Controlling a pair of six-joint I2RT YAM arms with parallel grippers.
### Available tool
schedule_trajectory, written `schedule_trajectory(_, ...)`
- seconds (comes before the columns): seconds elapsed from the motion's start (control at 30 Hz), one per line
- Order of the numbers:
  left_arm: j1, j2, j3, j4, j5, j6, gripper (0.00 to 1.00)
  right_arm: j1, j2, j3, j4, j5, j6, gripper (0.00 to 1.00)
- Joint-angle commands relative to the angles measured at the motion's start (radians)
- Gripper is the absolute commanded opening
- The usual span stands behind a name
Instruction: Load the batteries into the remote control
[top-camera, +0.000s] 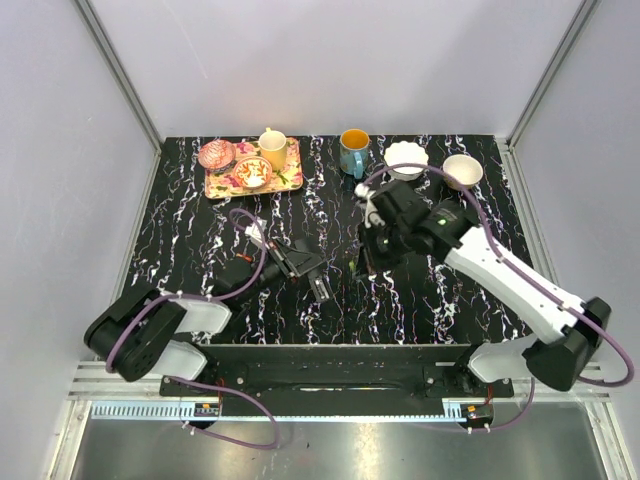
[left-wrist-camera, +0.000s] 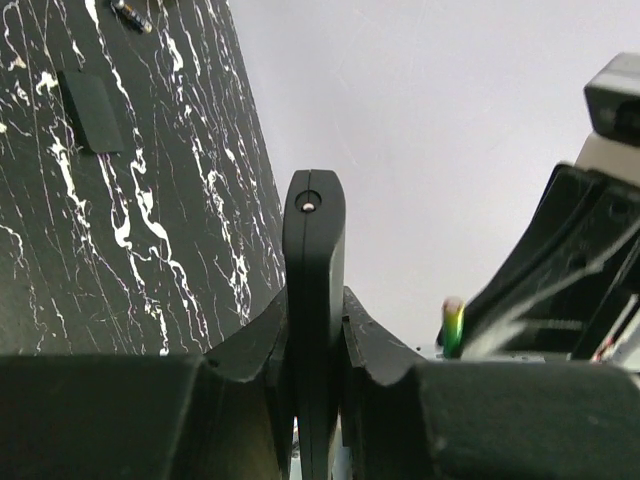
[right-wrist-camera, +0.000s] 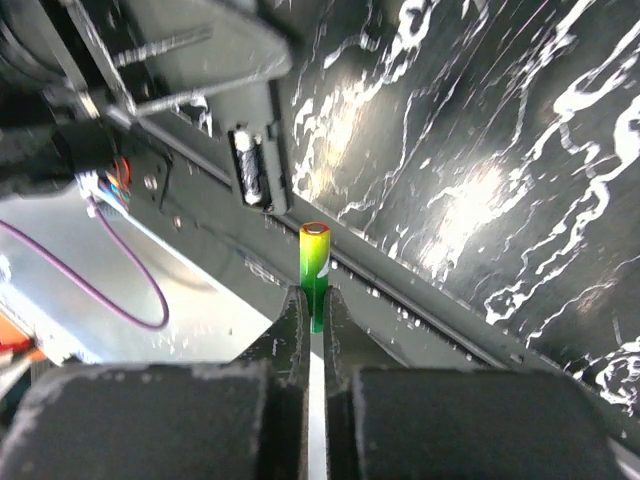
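top external shows left tool (left-wrist-camera: 315, 308) clamping remote (left-wrist-camera: 314, 235), right tool (right-wrist-camera: 313, 296) clamping battery (right-wrist-camera: 315, 255), both well inside table (top-camera: 200, 240) edges.

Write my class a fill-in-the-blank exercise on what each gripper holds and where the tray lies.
1. The right gripper is shut on a green ____.
2. The left gripper is shut on the black ____, seen edge-on from its wrist camera.
3. The flowered tray lies in the far ____ corner of the table.
Missing words: battery; remote control; left.
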Motion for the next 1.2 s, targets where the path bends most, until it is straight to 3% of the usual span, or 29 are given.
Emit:
schedule_trajectory(0.0, -0.023, 0.087, 0.057, 0.266, 0.014, -0.087, 0.0, 0.076, 0.084, 0.078, -0.115, -0.078, -0.022, 0.0)
schedule_trajectory(0.47, -0.075, 0.084, 0.108, 0.191, -0.012, -0.044, 0.0, 0.133, 0.171, 0.103, -0.129, -0.134, -0.006, 0.0)
schedule_trajectory(1.17, -0.106, 0.041, 0.062, 0.167, -0.075, -0.041, 0.0, 0.149, 0.285, 0.135, -0.122, -0.066, 0.035, 0.0)
